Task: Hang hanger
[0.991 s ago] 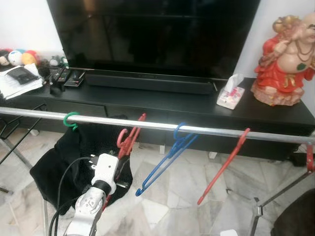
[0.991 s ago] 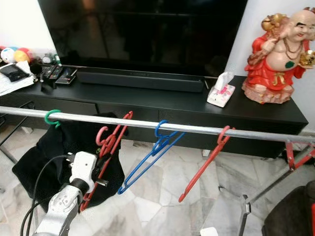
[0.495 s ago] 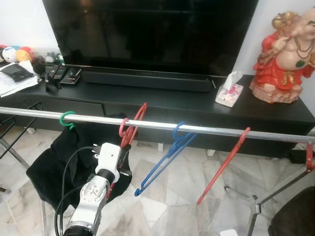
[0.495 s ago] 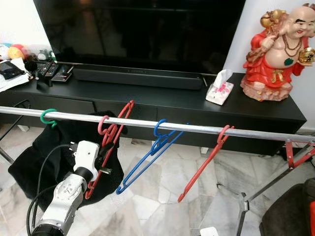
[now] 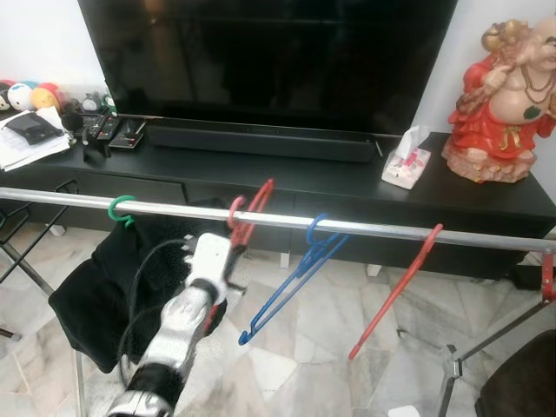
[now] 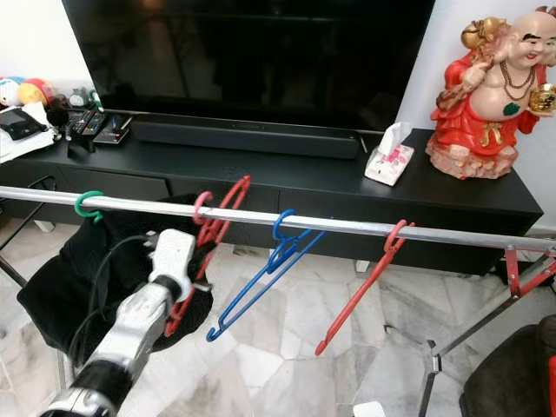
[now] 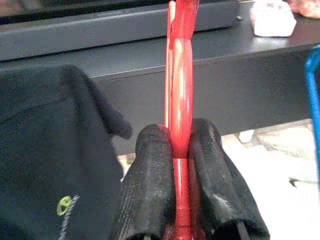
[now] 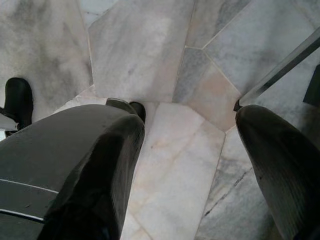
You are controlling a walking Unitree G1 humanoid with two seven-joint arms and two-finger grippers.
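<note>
Rail [image 5: 365,228]: runs across the whole view, bare between the hooks.
Green hook [image 5: 122,210]: on the rail at the robot's left, with a bare stretch of rail between it and the red hanger [image 5: 246,217].
Blue hanger [image 5: 291,278]: hangs just right of the red one; the gap between them is narrow.
Second red hanger [image 5: 395,291]: further right, slanting down; wider bare rail between it and the blue one.
Black cloth [image 5: 113,278]: blocks the space below the rail on the left.
Desk [image 5: 330,187]: close behind the rail.
Floor [image 5: 304,356]: open under the hangers.
</note>
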